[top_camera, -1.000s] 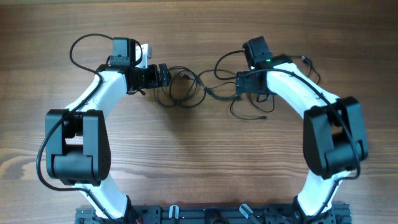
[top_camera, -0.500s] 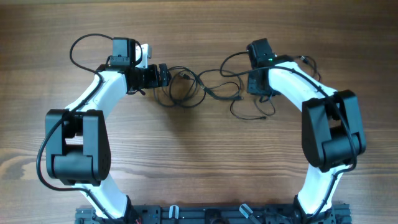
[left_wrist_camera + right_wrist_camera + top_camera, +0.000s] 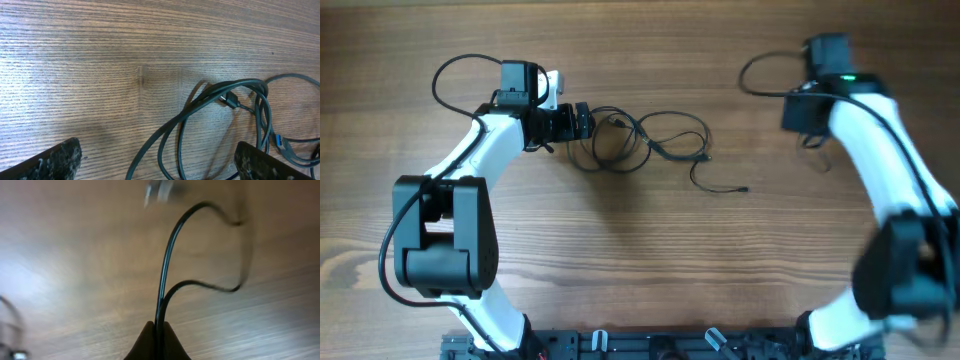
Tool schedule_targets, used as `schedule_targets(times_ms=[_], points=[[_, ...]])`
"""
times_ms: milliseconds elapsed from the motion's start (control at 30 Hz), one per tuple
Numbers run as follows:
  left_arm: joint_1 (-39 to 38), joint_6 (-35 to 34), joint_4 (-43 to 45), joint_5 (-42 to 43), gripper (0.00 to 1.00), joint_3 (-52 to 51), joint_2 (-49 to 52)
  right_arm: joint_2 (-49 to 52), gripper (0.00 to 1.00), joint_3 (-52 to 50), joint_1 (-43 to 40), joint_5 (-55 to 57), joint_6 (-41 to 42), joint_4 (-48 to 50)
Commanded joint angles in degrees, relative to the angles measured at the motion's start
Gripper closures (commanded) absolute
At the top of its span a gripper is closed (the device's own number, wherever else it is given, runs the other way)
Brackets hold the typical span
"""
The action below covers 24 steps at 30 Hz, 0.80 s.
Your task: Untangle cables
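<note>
Two strands (image 3: 167,265) nipped in R claw (image 3: 159,330); tangle (image 3: 240,82) by L claw (image 3: 159,162).

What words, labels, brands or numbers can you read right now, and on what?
None can be read in any view.
The left arm, right arm, table and cables show no print.
The right wrist view is blurred, so any marking on the silvery plug end cannot be told.
</note>
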Motion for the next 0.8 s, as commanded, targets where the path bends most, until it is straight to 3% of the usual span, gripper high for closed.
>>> schedule_targets(times_ms=[0, 133, 400, 567, 767], points=[[-0.2, -0.2, 0.2, 0.1, 0.00, -0.2, 0.7, -12.2, 0.96, 2.3, -5.7, 1.9, -3.5, 2.1], [-0.2, -0.2, 0.2, 0.1, 0.00, -0.2, 0.7, -19.1, 0.96, 2.3, -12.5, 5.2, -3.0, 4.7], [-0.2, -0.2, 0.2, 0.1, 0.00, -0.2, 0.7, -29.9, 0.96, 2.3, -26.1, 6.6, 9.5, 6.8], [-0.2, -0.2, 0.2, 0.1, 0.00, -0.2, 0.7, -29.8, 0.96, 1.7, -27.1, 6.6, 7.7, 7.3], [-0.2, -0.2, 0.2, 0.1, 0.01, -0.2, 0.7, -23.0, 0.96, 0.5, -27.1, 5.8, 10.4, 6.1]])
